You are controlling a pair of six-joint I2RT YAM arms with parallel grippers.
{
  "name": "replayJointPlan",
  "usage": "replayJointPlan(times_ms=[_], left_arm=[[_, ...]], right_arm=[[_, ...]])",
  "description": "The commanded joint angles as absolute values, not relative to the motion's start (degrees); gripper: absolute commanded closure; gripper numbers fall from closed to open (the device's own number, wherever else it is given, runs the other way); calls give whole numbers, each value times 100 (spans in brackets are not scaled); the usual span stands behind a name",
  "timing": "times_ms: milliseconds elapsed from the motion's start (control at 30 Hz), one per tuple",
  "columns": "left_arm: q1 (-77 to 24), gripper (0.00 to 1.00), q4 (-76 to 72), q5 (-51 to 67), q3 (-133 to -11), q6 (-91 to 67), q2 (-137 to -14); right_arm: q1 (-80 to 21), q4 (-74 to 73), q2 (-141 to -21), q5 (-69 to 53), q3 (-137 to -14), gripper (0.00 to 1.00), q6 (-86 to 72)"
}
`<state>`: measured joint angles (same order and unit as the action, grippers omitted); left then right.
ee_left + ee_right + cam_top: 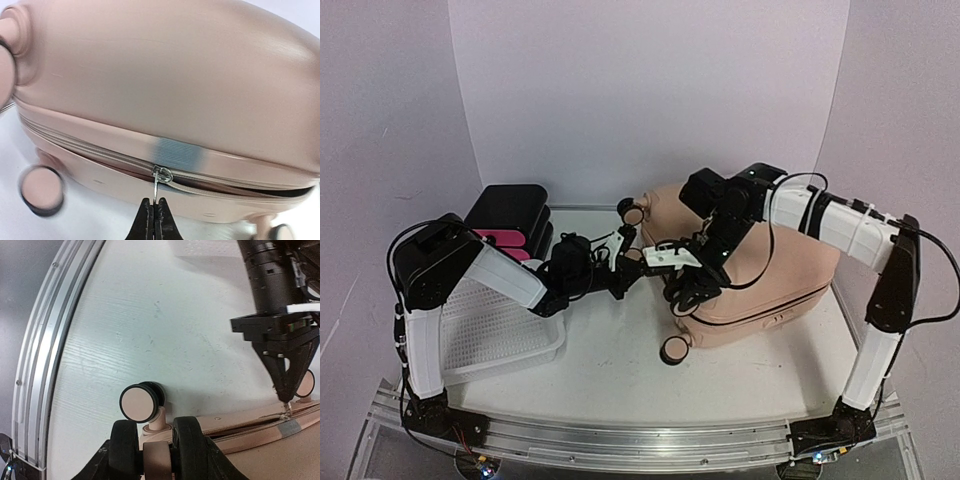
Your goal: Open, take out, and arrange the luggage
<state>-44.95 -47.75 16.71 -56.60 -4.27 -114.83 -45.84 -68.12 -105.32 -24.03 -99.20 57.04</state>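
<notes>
A black-and-pink box [510,222] sits at the back left of the table [125,330], and a white mesh basket [495,325] lies in front of it under the left arm. An aluminium rail [45,340] runs along the near edge. Nothing lies between the grippers and the luggage.

There is one box, one basket and one luggage [770,265]. The luggage is peach and lies flat on the right half of the table with its wheel end facing left. Two wheels show clearly from above, one at the back corner [633,212] and one at the front corner [674,350]. A grey tape patch [177,152] sits on the shell just above the zipper slider. To the right of the slider the seam gapes a little.

The left arm rises from its base, folds at the elbow and reaches low across to the luggage's wheel end. The left gripper [154,202] is pressed together, pinching the thin metal zipper pull [158,187].

The right arm arches over the shell and turns down at the front corner. The right gripper [156,427] is half spread, its fingers [125,445] pinching a peach wheel mount.
</notes>
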Motion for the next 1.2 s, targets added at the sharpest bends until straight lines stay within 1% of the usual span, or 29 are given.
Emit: replayJointPlan(times_ms=[0,67,233,367,567,667,767,867,967,1033,1167], left_arm=[[-4054,100,-4892,783,-6228,-190,-11555],[-3982,100,-4800,849,-6324,-81,-11619],[-3822,100,-4632,992,-6445,177,-11693],[-3686,100,-4477,1495,-6652,294,-11795],[-3531,100,-4150,2237,-7026,1001,-12008],[-3130,100,-4074,3040,-7210,904,-12109],[-2838,100,-3727,3800,-7824,560,-12411],[-2868,100,-3653,4454,-8549,134,-12900],[-2992,100,-3648,5031,-9372,-492,-13488],[-3142,100,-3633,5073,-9909,-679,-13893],[-3317,100,-3496,4611,-10525,-948,-14295]], right_arm=[[-4412,-8519,-9445,-3193,-9054,100,4746],[-4412,-8561,-9112,-3203,-8679,100,4945],[-4396,-8707,-8451,-3092,-8001,100,4887],[-4378,-9036,-8096,-3103,-7675,100,5076],[-4362,-9520,-7766,-2952,-7223,100,5508],[-4364,-9648,-7571,-3082,-7101,100,5455],[-4360,-9776,-7382,-3174,-7017,100,5512],[-4364,-9788,-7211,-3201,-6823,100,5712],[-4364,-9784,-7285,-3247,-6849,100,5729],[-4365,-9774,-7359,-3314,-6928,100,5775],[-4368,-9800,-7556,-3323,-7201,100,5755]])
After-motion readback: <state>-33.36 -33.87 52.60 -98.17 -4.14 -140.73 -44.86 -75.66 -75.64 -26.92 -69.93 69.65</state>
